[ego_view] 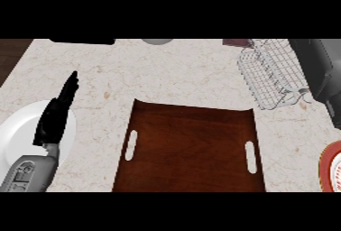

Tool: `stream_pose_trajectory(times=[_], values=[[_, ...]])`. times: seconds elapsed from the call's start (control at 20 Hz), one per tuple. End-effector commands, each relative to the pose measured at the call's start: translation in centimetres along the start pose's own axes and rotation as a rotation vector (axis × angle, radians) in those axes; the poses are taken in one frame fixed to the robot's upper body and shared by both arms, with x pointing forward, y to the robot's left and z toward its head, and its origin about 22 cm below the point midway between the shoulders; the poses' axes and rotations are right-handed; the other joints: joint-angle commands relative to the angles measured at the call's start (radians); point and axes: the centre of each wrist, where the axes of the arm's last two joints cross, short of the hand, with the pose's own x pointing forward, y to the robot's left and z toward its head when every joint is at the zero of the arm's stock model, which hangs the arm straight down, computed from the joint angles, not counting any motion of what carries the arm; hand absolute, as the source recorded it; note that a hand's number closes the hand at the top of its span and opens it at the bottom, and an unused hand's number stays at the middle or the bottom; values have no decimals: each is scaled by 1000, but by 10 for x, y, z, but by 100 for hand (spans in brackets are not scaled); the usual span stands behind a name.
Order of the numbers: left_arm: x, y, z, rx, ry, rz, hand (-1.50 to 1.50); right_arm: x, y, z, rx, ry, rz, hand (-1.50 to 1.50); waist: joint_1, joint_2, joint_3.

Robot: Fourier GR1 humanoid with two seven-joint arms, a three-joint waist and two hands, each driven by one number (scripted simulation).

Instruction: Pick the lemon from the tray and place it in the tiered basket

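Resting left hand [58, 110]: black, with its fingers straight and pressed together, pointing towards the counter's far edge. It holds nothing and shows at the view's left, over the inner rim of the white plate.
Left forearm [30, 173]: grey, entering from the lower left corner.
White plate [16, 131]: lies on the counter at the left edge, partly cut off by the view and partly covered by the left hand.
Tray [190, 149]: dark wood, low in the middle of the view, with a pale slot handle near each side. Its near end is cut off.
Lemon: not to be seen in this view, so where it lies cannot be told.
Tiered basket [269, 72]: pale wire, at the counter's upper right, just beyond the tray's far right corner and apart from it.
Right hand [304, 54]: not to be seen in this view. Whether it is spread, closed or holding something cannot be told.
Right forearm [329, 90]: grey and dark, running along the right edge towards the basket.
Red-rimmed plate [331, 167]: at the right edge, mostly cut off.
Counter [166, 76]: pale speckled stone.
Far edge: a dark object [83, 41], a grey rounded object [157, 41] and a brown object [236, 42], each cut off and too little shown to name.
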Motion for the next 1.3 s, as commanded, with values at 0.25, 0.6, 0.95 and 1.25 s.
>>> stream_pose_trajectory(times=[0.25,0.6,0.95,1.25], values=[[-7,3,7,16,14,-4,0,-13,28,-5,206,364,-257,-150,-16,-2,2],[3,10,-1,8,16,4,0,-17,41,9,107,322,-411,-150,-19,-2,1],[-2,20,-1,28,31,-6,0,-16,27,29,-76,283,-543,-150,-39,-13,-1],[2,11,6,34,32,-7,0,-23,-21,14,-129,385,-610,-150,-54,-30,-1]])
